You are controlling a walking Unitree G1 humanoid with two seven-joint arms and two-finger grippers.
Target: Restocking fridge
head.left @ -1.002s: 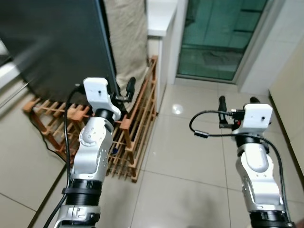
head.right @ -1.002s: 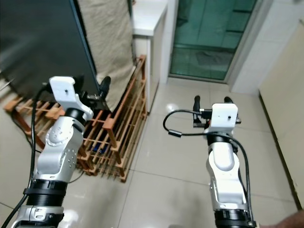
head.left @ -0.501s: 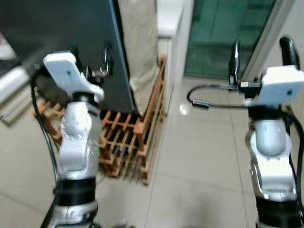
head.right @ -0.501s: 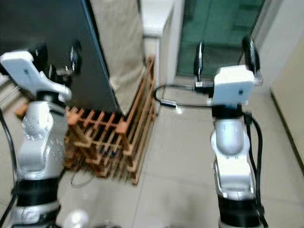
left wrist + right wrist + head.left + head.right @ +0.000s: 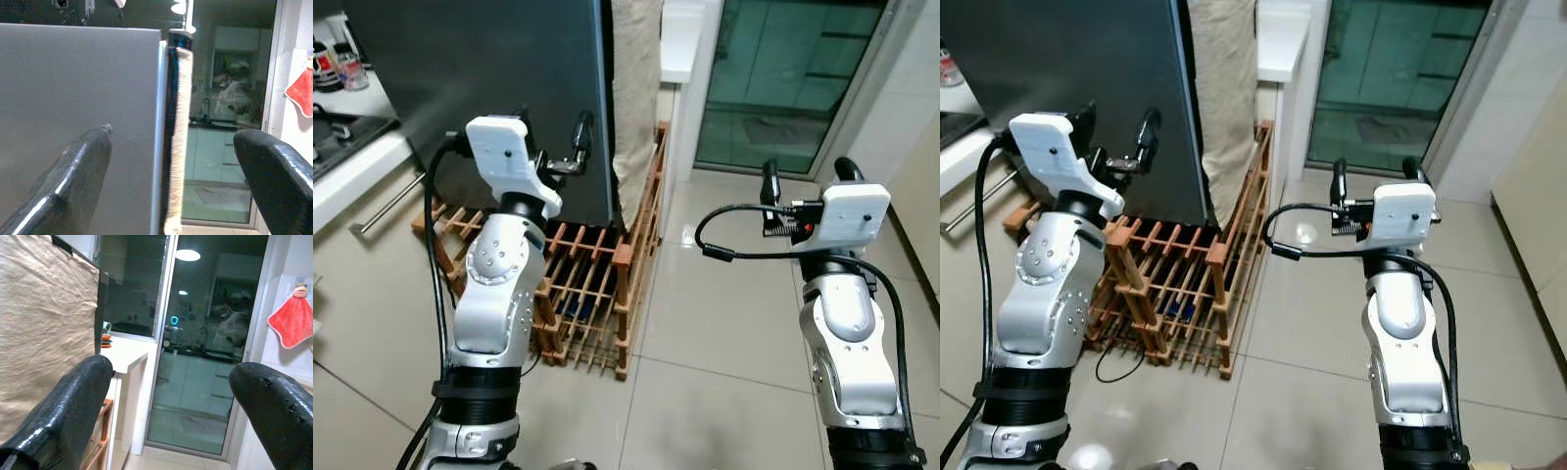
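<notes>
Two tools stand raised before the robot, both empty. Left tool (image 5: 553, 147), fingers spread wide with nothing between them, is held up close to the dark fridge (image 5: 480, 88), near its right-hand vertical edge; whether a finger touches the panel cannot be told. In the left wrist view the grey fridge face sits behind the left finger and a beige cloth (image 5: 178, 137) runs down the edge between the two fingers. Right tool (image 5: 803, 181), likewise wide open and holding nothing, hovers over bare floor tiles (image 5: 724, 333), well apart from the fridge, pointed toward the green glass door (image 5: 783, 78). A black cable (image 5: 724, 250) loops from its wrist.

At the foot of the fridge, a wooden rack (image 5: 587, 294) lies against the floor, just beside the left arm. A table (image 5: 352, 137) with bottles shows at far left.

No goods to be stocked can be seen in either tool; the step in hand is judged to be reaching the fridge door, which appears shut.

Hazards, as judged: the left fingers may snag the hanging cloth instead of the door edge; a step forward may strike the rack; the loose cable could catch on the rack or the door.
</notes>
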